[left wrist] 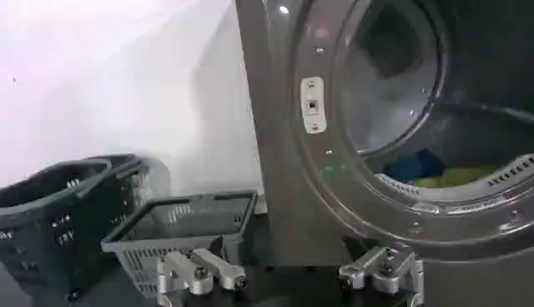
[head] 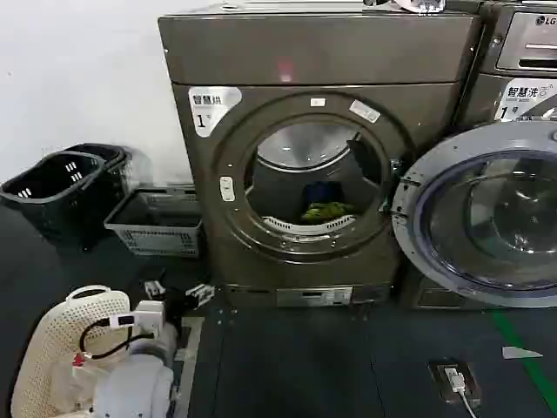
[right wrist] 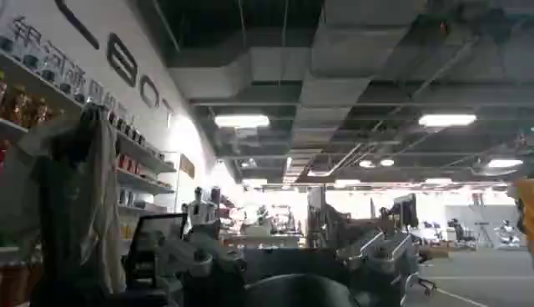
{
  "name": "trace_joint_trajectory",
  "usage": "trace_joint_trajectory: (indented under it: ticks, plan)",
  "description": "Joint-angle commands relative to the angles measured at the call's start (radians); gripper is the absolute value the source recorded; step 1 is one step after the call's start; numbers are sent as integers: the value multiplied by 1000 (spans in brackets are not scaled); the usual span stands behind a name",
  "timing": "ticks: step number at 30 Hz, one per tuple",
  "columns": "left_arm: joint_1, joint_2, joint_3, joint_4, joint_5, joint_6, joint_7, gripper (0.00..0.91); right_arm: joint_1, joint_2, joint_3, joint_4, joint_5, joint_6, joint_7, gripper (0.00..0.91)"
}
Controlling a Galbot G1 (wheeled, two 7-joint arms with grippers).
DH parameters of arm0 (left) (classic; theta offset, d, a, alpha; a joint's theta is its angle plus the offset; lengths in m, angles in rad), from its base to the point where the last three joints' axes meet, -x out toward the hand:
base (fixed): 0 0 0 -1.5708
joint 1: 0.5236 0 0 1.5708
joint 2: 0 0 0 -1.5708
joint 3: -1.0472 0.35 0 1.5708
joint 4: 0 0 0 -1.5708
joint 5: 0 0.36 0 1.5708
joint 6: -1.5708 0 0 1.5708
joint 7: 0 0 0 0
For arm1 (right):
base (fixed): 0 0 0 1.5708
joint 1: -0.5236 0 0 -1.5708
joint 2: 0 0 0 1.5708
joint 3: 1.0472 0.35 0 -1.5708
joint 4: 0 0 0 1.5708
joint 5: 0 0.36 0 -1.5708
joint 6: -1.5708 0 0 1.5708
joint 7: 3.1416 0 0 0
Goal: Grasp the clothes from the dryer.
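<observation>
dryer on dark floor, clothes in drum; left gripper fingers apart, empty.

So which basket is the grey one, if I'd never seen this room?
Find the big bronze-grey dryer with its round opening. Against its left side sits the grey basket on the floor. It is low, rectangular and paler than the taller black baskets farther left.

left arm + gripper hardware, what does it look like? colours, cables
Left arm: white rounded housing, black cable looped along it, a red mark and a white connector block near the wrist. Left gripper: bare silver metal fingers with dark screw heads.
</observation>
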Motion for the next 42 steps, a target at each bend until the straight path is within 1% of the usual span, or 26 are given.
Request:
trace_joint_trajectory:
  ticks: [1, 2, 4, 8, 42]
  plan:
    - [5, -2, 1, -6, 2, 49, 0, 907, 1, 0, -13, -17, 11, 84, 17, 907]
    - [7, -2, 1, -8, 2, 49, 0, 907, -2, 1, -12, -15, 16, 70, 18, 907]
    - [9, 0, 0, -8, 2, 49, 0, 907, -2, -1, -14, -22, 12, 78, 15, 907]
    - [9, -2, 0, -13, 2, 49, 1, 907, 6, 0, -23, -23, 18, 71, 26, 907]
    - [19, 4, -3, -21, -17, 49, 3, 907, 17, -1, -40, -19, 21, 69, 39, 907]
